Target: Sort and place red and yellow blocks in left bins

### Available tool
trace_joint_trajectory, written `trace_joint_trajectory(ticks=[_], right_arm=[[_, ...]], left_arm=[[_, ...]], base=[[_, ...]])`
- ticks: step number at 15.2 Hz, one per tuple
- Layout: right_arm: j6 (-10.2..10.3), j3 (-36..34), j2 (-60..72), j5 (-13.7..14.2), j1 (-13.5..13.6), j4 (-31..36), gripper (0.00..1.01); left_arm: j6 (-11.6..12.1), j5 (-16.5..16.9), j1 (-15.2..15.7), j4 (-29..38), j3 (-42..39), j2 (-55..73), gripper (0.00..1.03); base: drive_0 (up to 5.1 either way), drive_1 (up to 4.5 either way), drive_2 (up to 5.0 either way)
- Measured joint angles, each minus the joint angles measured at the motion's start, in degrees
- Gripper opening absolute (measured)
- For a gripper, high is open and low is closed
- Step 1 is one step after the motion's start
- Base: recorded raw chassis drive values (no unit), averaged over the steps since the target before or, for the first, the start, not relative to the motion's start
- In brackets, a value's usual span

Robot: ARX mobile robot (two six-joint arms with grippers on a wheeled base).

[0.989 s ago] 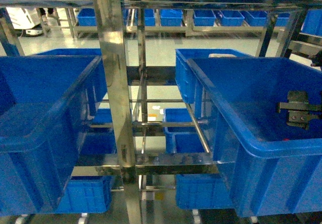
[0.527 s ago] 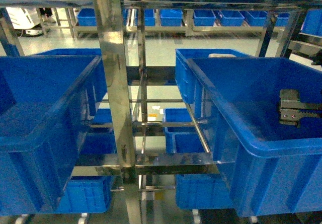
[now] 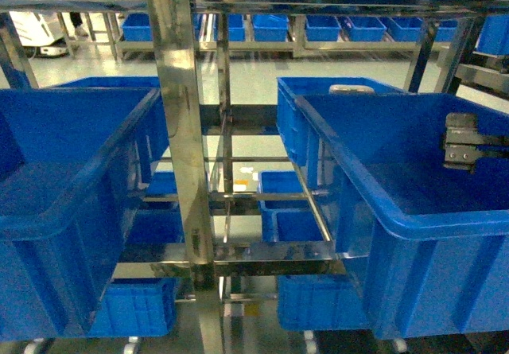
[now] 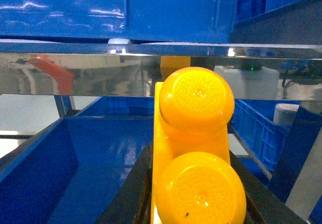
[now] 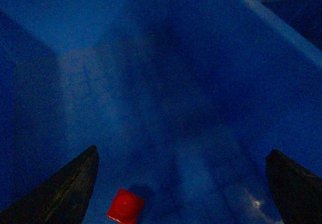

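The yellow block [image 4: 196,148], orange-yellow with two round studs facing the camera, is clamped between my left gripper's [image 4: 193,158] black fingers [image 4: 136,183]. It hangs just below a steel shelf rail [image 4: 100,70], above an open blue bin [image 4: 75,173]. My left gripper does not show in the head view. The red block [image 5: 126,205] lies on the floor of the right-hand blue bin [image 3: 413,219]. My right gripper [image 5: 182,153] hangs open above it with nothing between its fingers, and in the head view the right gripper [image 3: 463,141] is near that bin's right side. A large left bin [image 3: 71,203] stands at the head view's left.
A steel rack post [image 3: 181,123] and cross rails [image 3: 262,252] separate the two big bins. More blue crates [image 3: 294,211] sit on lower shelves and along the far wall [image 3: 326,28]. Another blue crate [image 4: 126,7] rests on the rail above the yellow block.
In the head view my right gripper has risen from low inside the right bin to near its rim height. The bins and the rack have not moved.
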Motion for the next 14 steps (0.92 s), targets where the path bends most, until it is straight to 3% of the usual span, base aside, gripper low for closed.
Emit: trace_joint_trajectory(ticks=[3, 6, 12, 14], right_arm=[[0.0, 4.07, -2.91, -0.33, 0.0, -0.11, 0.98], [-0.44, -0.48, -8.26, -0.2, 0.04, 2.32, 0.98], [-0.48, -0.48, -8.48, -0.17, 0.09, 2.38, 0.98], [-0.63, -3.15, -10.27, -0.28, 1.25, 3.96, 0.98]], left_arm=[[0.0, 0.0, 0.0, 0.02, 0.0, 0.0, 0.26], [0.0, 0.02, 0.0, 0.0, 0.0, 0.0, 0.26], [0.0, 0.0, 0.0, 0.02, 0.0, -0.17, 0.26], [0.0, 0.02, 0.0, 0.02, 0.0, -0.17, 0.26]], base=[[0.0, 0.0, 0.0], [0.0, 0.0, 0.0], [0.0, 0.0, 0.0], [0.0, 0.0, 0.0]])
